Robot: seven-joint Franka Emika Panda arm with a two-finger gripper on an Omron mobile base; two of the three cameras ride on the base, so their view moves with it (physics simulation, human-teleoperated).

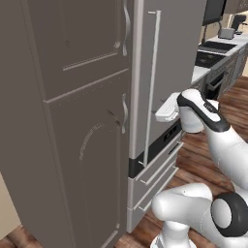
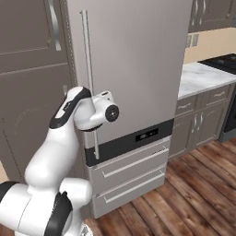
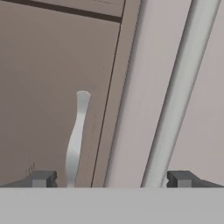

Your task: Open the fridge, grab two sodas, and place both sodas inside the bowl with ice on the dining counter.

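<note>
arm [image 2: 50,156]: white, smooth and round, like fat tubes joined up
joints: dark bands and black rings between the white parts
wrist: white knob with a round grey cap and a small dark dot in the middle
finger tips [image 3: 42,179]: two small dark grey blocks
base: big white round lumps at the bottom

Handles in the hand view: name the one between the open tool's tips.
The fridge's long straight silver bar handle, right of the short curved cabinet handle.

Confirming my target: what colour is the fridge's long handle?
Silver-grey, against the light-grey fridge door; handle clearest in the right base view.
</note>
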